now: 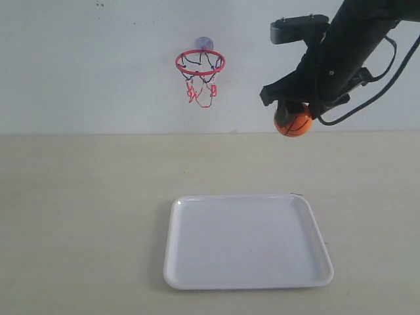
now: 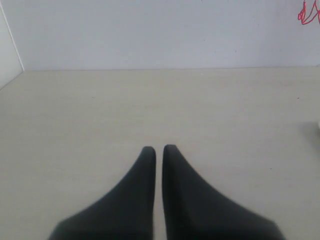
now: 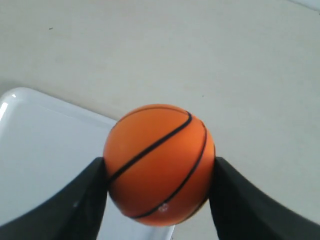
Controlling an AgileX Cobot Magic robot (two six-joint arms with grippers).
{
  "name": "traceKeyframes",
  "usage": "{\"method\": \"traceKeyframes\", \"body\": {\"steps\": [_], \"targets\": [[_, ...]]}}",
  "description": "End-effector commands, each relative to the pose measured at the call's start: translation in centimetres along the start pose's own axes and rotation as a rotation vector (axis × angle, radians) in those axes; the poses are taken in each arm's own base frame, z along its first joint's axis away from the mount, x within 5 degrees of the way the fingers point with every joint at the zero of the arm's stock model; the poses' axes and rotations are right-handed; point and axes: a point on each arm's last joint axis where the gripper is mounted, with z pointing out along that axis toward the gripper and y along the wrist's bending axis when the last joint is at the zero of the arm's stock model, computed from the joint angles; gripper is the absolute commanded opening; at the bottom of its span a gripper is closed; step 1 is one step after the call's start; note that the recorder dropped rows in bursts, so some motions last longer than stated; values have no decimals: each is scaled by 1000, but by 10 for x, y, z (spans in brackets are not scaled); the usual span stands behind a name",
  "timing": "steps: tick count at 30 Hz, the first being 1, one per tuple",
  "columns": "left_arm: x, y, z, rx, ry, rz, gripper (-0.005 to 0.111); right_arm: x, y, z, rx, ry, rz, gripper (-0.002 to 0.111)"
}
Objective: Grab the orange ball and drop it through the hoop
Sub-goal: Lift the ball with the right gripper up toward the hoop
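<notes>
The orange ball [image 1: 293, 123] with black seams hangs in the air at the right, high above the table, with my right gripper [image 1: 292, 113] shut on it. In the right wrist view the orange ball [image 3: 159, 164] sits squeezed between both black fingers [image 3: 82, 200]. The hoop [image 1: 200, 63], a red ring with dark-and-red net on a bluish suction cup, sticks to the back wall, left of the ball and a little higher. My left gripper [image 2: 159, 150] is shut on nothing, well above bare table; a scrap of red net [image 2: 310, 12] shows far off.
A white tray [image 1: 247, 241] lies on the beige table [image 1: 79, 197] below and between hoop and ball; the white tray's corner [image 3: 35, 145] shows under the ball in the right wrist view. The white wall [image 1: 98, 65] stands behind.
</notes>
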Motion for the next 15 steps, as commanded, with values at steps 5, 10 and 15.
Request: {"method": "traceKeyframes", "body": {"steps": [5,10,15], "targets": [[1,0,0,-2,1,-5,4,-26,5,17,-75,-276,31,0],[1,0,0,-2,1,-5,4,-41,13,44,-222,-442,129,0],[1,0,0,-2,1,-5,4,-45,4,72,-353,-536,253,0]]}}
